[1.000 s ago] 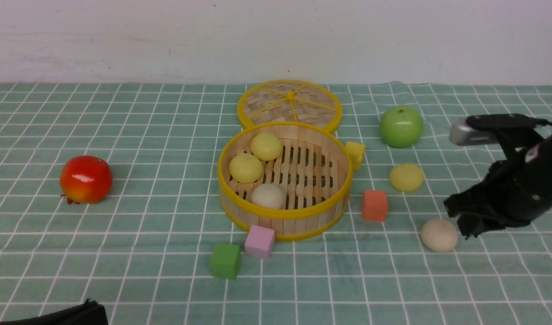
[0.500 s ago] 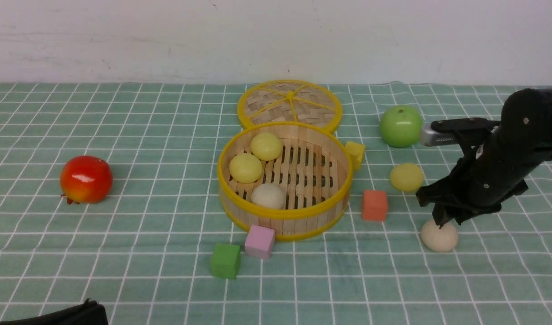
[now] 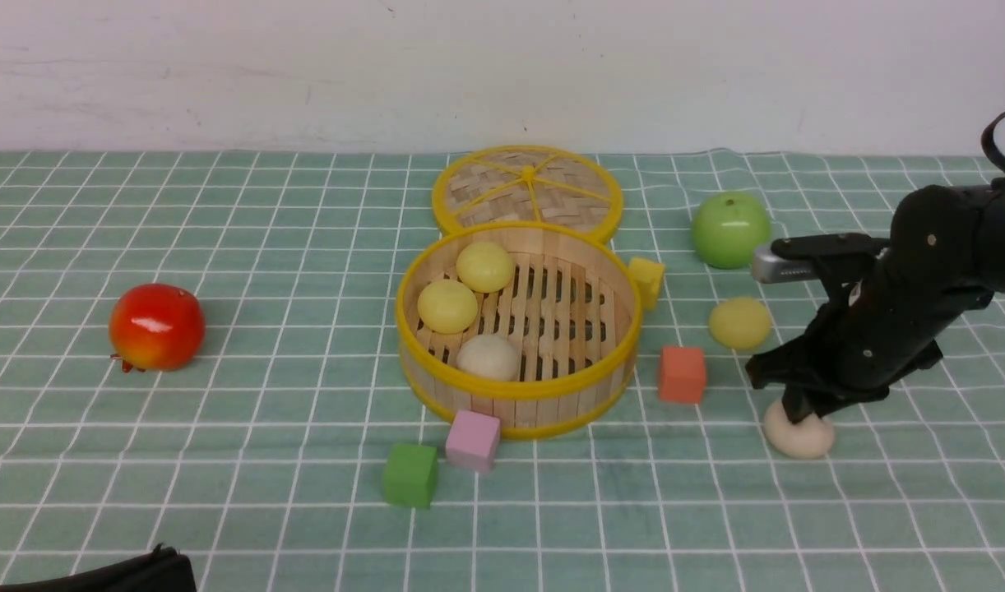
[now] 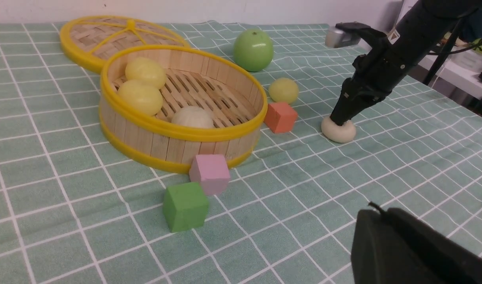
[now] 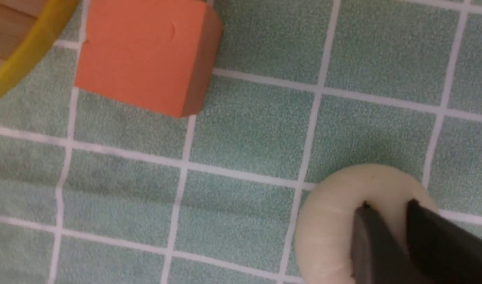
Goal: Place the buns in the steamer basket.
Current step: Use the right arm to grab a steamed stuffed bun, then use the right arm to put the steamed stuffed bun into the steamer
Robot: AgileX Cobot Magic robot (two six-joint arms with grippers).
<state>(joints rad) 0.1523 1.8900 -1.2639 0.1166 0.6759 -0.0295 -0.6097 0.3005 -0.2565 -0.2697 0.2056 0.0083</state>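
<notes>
Right pincer has been lowered onto beige bun, now clamped between its tips. Steamer basket is sited leftward.

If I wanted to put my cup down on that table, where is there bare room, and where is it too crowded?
Bare: the wide stretch between the red fruit and the basket, and the cloth nearer the camera than the pale bun. Crowded: right of the basket, with cubes, buns, the apple and the right hand.
</notes>
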